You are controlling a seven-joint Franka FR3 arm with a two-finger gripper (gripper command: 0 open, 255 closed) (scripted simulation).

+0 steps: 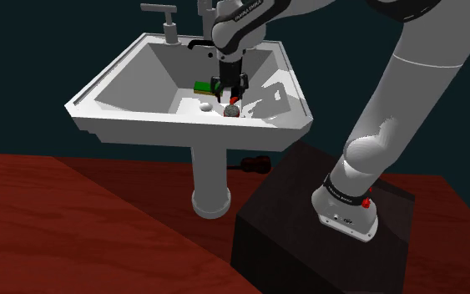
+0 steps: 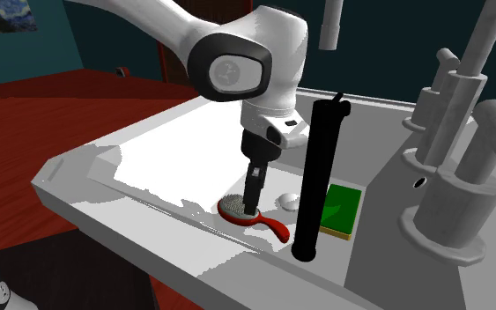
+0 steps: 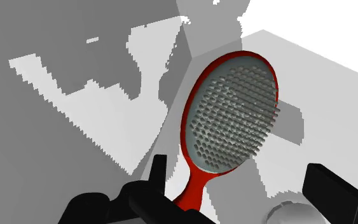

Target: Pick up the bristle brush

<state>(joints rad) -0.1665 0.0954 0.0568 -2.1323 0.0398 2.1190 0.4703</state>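
Note:
The bristle brush (image 3: 231,121) is an oval red paddle with a grey bristle pad and a short red handle. It lies flat on the floor of the white sink (image 1: 124,117), bristles up. My gripper (image 3: 238,172) is open, lowered into the basin right over the brush's neck; the handle runs between the fingers, closer to one fingertip (image 3: 159,167). Neither finger visibly presses on it. In the second exterior view the gripper (image 2: 253,204) stands upright at the pad's edge of the brush (image 2: 235,209). The shoulder view shows the gripper (image 1: 229,93) above the brush (image 1: 234,109).
A long black cylinder (image 2: 316,176) lies roughly level, high up toward the sink's back, and a green block (image 2: 343,210) lies in the basin. The drain (image 2: 290,201) sits between the block and the brush. Grey faucet fittings (image 2: 453,132) line the sink's back rim. The sink's sloped walls (image 3: 75,127) hem in the basin.

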